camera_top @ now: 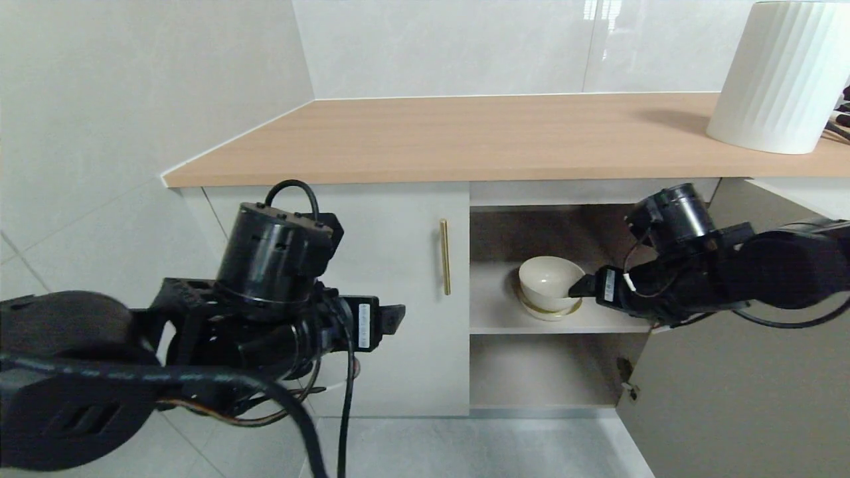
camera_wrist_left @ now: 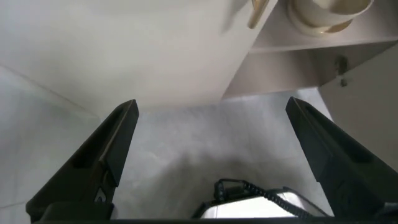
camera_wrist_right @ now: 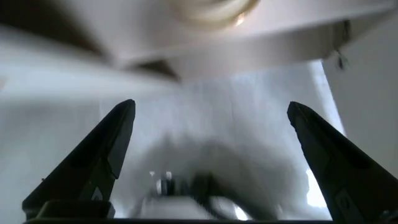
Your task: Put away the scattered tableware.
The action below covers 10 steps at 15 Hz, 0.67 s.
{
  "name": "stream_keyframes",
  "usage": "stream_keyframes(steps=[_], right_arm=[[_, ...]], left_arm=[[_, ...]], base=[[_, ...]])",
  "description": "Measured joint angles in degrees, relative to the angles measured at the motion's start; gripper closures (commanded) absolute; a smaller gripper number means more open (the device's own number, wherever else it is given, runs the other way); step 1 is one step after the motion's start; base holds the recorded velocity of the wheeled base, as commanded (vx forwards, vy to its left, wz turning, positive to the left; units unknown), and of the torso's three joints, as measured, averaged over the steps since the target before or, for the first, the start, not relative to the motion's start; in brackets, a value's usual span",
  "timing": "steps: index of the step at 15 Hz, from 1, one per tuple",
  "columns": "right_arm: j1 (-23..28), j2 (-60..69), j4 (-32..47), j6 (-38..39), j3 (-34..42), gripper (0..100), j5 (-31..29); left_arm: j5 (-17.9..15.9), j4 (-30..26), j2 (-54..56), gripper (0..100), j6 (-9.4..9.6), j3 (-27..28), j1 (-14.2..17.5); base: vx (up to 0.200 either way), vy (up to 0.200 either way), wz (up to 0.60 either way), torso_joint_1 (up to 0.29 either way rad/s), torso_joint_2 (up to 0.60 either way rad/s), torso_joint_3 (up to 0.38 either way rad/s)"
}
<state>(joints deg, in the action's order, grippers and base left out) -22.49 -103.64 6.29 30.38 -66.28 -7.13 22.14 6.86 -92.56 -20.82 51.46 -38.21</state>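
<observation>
A cream bowl (camera_top: 550, 277) sits on a small cream plate (camera_top: 548, 309) on the middle shelf (camera_top: 495, 312) of the open cabinet. My right gripper (camera_top: 579, 288) is level with the bowl and just to its right, at the shelf's front. Its fingers (camera_wrist_right: 115, 146) stand open with nothing between them, and the bowl (camera_wrist_right: 211, 9) shows blurred beyond them. My left gripper (camera_top: 397, 316) hangs in front of the closed left door, open and empty. Past its spread fingers (camera_wrist_left: 115, 149), the bowl (camera_wrist_left: 328, 11) sits on the shelf.
A gold handle (camera_top: 445, 257) runs down the closed left door. The right cabinet door (camera_top: 730, 398) stands swung open beside my right arm. A tall white ribbed container (camera_top: 773, 73) stands on the wooden countertop (camera_top: 465, 139). Below the shelf is a lower compartment (camera_top: 538, 372), then tiled floor.
</observation>
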Motion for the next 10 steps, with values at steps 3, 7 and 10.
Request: stream_keyframes(steps=[3, 7, 10], right_arm=[[-2.58, 13.26, 6.16, -3.10, 7.70, 0, 0.43], [-4.18, 22.47, 14.18, -4.13, 11.33, 0, 0.35], [-4.73, 24.21, 14.23, -4.02, 11.68, 0, 0.27]], left_arm=[[0.13, -0.16, 6.99, 0, 0.60, -6.36, 0.28], [-0.55, -1.65, 12.78, 0, 2.86, -11.14, 2.16], [-0.55, -1.61, 12.00, 0, 2.79, -12.79, 2.38]], base=[[0.000, 0.000, 0.00, 0.000, 0.00, 0.000], [-0.100, 0.000, 0.00, 0.002, 0.00, 0.004], [-0.200, 0.000, 0.00, 0.002, 0.00, -0.001]])
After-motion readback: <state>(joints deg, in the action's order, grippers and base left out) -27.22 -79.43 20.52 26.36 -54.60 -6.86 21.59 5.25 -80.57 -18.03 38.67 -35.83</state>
